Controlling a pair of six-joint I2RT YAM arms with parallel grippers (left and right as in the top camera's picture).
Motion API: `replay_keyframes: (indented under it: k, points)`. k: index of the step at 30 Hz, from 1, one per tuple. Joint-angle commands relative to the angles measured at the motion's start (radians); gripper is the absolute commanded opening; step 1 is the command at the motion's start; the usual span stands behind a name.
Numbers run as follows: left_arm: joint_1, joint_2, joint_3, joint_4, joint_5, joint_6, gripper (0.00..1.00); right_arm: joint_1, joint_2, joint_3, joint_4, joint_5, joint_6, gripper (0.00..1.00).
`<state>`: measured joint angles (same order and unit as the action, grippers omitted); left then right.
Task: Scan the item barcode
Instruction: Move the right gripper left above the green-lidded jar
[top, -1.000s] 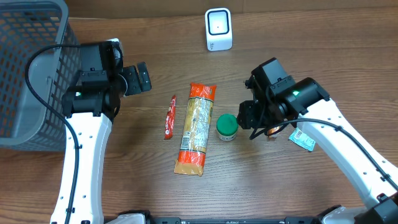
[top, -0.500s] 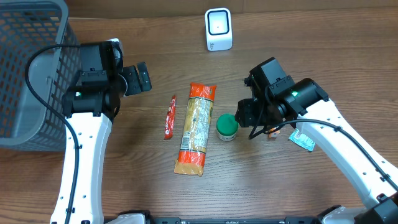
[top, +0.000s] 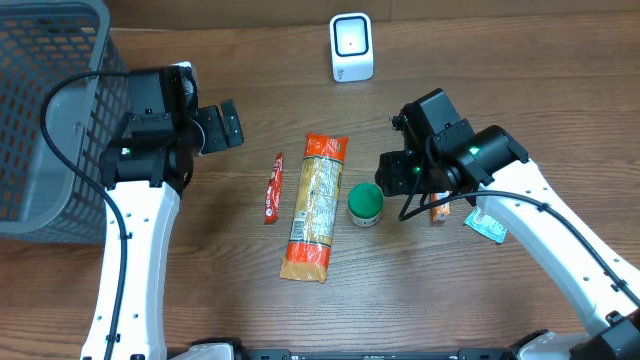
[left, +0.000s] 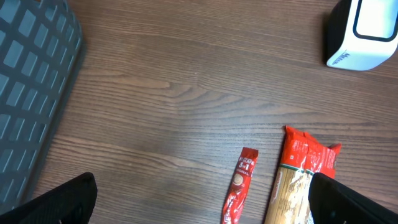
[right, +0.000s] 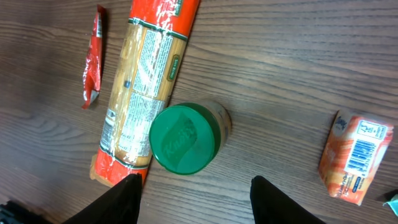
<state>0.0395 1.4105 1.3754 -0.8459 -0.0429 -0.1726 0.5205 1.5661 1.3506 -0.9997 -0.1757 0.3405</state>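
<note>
Wooden table (top: 480, 60) bears the small round green-lidded jar (right: 185, 138), upright, just right of the long orange pasta packet (top: 315, 205). Judged rigid, light and smooth-sided; best gripped across the body under the lid. My right claw (right: 202, 199) hovers near it, jaws apart and empty. The white box scanner (top: 351, 46) stands at the far edge.

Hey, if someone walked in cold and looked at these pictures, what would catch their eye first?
Probably the long orange pasta packet lying mid-table, with the green-lidded jar standing close beside it. The right gripper hangs open just by that jar. A white scanner sits at the far side of the table, and a grey basket fills the left corner.
</note>
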Motion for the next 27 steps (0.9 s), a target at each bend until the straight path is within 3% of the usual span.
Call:
replay_keyframes:
  k: [1,27]
  points:
    - [0.0,0.005,0.005,0.001,-0.013,0.013,1.0,0.006,-0.003,-0.005,-0.002,0.019,0.004,0.58]
    - [0.0,0.005,0.005,0.001,-0.013,0.013,1.0,0.006,-0.003,-0.005,0.001,0.019,0.004,0.59]
